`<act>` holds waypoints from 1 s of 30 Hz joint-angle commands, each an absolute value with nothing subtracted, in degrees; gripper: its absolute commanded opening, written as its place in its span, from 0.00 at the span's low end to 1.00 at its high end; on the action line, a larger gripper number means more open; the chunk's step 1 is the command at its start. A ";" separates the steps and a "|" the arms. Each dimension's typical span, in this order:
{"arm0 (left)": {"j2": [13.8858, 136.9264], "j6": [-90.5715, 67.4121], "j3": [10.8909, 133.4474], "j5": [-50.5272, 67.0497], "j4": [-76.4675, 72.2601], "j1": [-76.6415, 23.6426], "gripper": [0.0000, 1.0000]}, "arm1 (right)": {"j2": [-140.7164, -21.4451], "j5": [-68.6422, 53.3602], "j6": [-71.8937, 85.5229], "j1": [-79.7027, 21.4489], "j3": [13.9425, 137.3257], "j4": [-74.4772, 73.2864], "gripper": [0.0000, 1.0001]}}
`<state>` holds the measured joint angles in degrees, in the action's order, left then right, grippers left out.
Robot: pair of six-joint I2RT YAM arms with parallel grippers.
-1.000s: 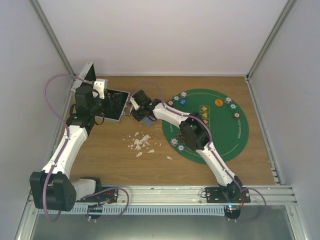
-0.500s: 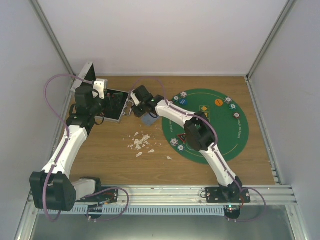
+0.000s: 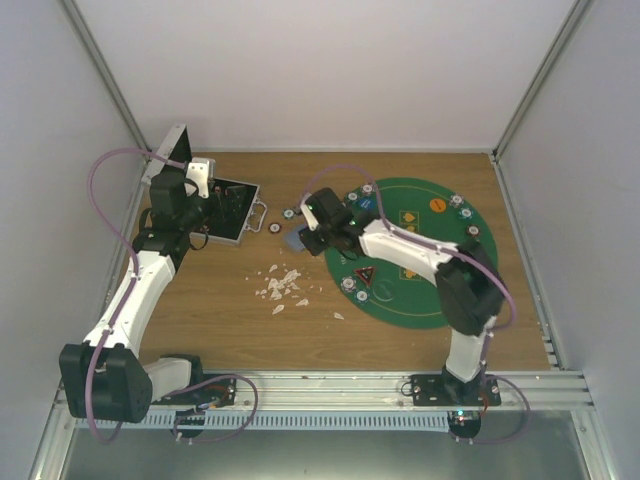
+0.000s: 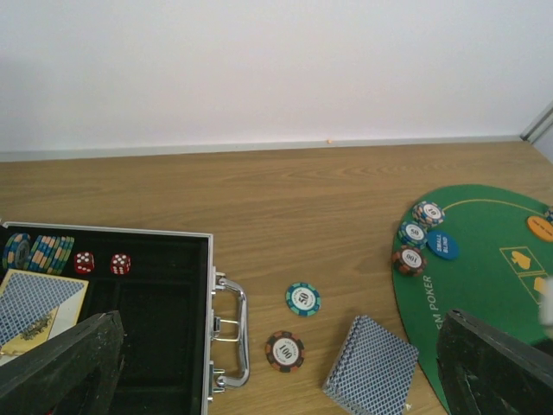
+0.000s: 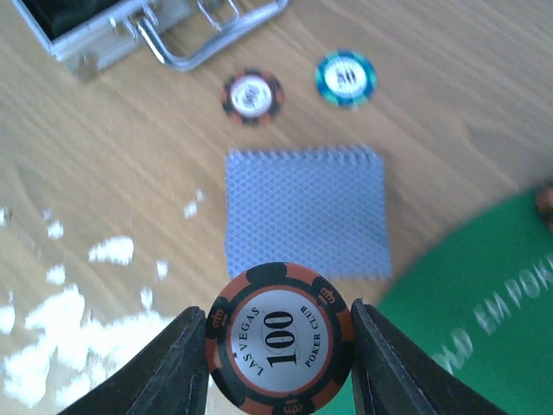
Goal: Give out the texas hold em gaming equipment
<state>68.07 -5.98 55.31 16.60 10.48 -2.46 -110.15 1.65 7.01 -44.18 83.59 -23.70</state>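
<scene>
Poker chip marked 100 (image 5: pixel 280 337) sits pinched between the right gripper (image 5: pixel 281 350) fingers, above the tabletop (image 5: pixel 104 164) by the green mat (image 5: pixel 484 294) left edge, near the card deck (image 5: pixel 304 212). Over the open case (image 4: pixel 164 328), the left gripper (image 4: pixel 276 367) fingers are spread wide.

Arms (image 3: pixel 135 290): white links, black joints, looping purple cables (image 3: pixel 90 185); black end effector fingers (image 5: pixel 173 363).

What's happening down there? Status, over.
Left gripper open, empty, by the case. Right gripper shut on a 100 poker chip, near the card deck. Right arm partly blocking the green mat.
</scene>
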 commanded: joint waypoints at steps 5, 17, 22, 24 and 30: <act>66.06 -5.16 55.08 14.82 7.79 -2.02 0.99 | -89.24 5.88 16.94 -43.33 59.63 -24.35 0.36; 65.22 -4.46 55.10 10.88 8.20 -2.02 0.99 | -68.31 8.50 33.08 -42.43 40.00 -30.81 0.37; 64.75 -4.26 55.02 10.27 8.21 -2.02 0.99 | -65.70 8.47 36.61 -42.26 35.43 -30.84 0.37; 64.77 -4.26 54.94 10.12 8.15 -2.02 0.99 | -65.13 8.17 37.62 -42.29 33.55 -30.55 0.37; 64.95 -4.19 55.01 10.27 8.26 -2.02 0.99 | -65.12 6.24 40.12 -43.74 29.46 -27.67 0.37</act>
